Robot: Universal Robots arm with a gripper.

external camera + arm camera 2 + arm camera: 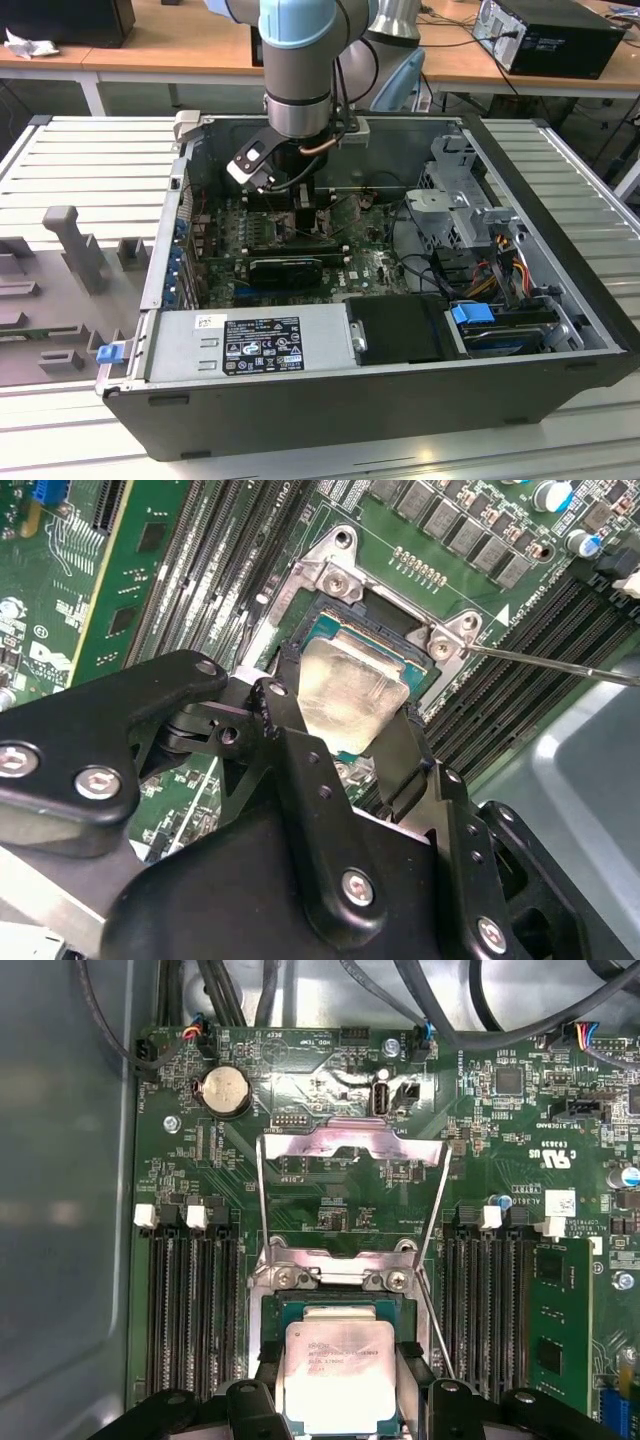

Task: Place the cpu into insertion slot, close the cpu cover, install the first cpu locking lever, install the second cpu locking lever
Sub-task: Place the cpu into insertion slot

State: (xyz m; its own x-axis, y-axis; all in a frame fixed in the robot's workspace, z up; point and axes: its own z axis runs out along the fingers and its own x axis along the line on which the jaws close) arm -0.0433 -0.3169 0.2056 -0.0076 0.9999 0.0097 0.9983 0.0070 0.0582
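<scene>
Cpu gripped by end effector, over insertion slot; cpu cover raised.

Ribbed pale-grey metal table under open dark-grey computer case. Behind case: long light-wood desk, black tower computer lying on it. Grey moulded tray beside case.

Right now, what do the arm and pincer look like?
The arm is a grey metal cylinder with a pale blue joint cap. Its wrist carries a black block with a white-faced module. The pincer is matte black: angular linkage plates, silver socket-head screws.
</scene>
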